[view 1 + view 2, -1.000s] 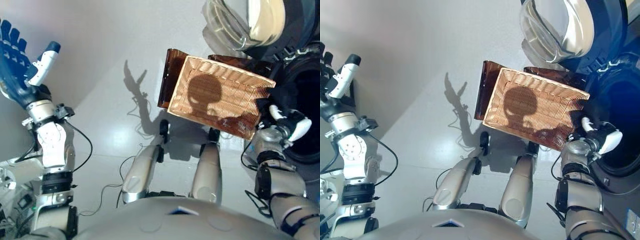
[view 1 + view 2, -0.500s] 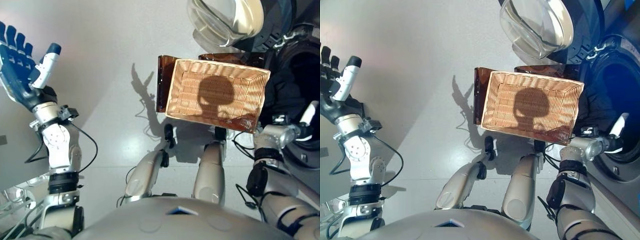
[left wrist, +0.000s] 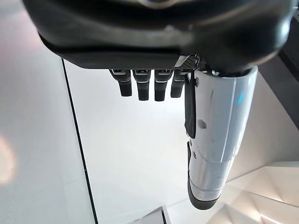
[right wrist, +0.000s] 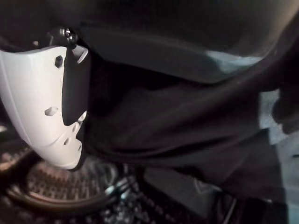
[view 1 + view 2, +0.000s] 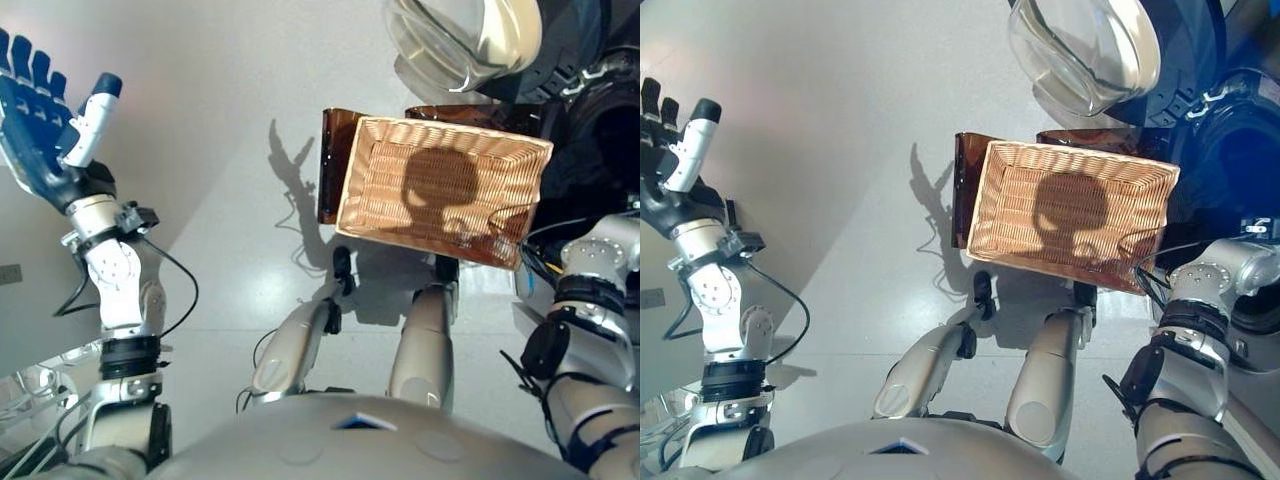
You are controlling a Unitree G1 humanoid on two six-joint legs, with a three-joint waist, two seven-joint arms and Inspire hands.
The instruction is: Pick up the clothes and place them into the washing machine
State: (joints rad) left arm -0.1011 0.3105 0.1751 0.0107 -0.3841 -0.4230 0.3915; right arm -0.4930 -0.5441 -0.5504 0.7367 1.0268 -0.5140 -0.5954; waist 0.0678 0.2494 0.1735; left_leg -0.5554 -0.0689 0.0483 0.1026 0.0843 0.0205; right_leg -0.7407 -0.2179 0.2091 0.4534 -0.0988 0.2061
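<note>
Right hand (image 4: 51, 102) is being reached into the washing machine (image 5: 1230, 190) opening; only its white thumb cover is being shown in the wrist view, pressed against dark clothes (image 4: 177, 126), with the perforated drum (image 4: 70, 186) visible just past them. Finger state cannot be told, since the fingers are hidden by the cloth. Left hand (image 5: 45, 140) is being held up at the far left with fingers straight and spread, nothing in it, well apart from the work. Step is being judged as the deposit: the garment is being fed into the drum. Next move is judged to call for the cloth being let go well inside, then the arm being drawn back without fabric being dragged over the rim. Wicker basket (image 5: 445, 190) is being seen empty on a dark brown stand (image 5: 332, 165), just beside the machine. Pale glossy floor (image 5: 230, 250) is being lit hard. Machine's glass door (image 5: 1085, 50) is being left swung open beyond the basket.
</note>
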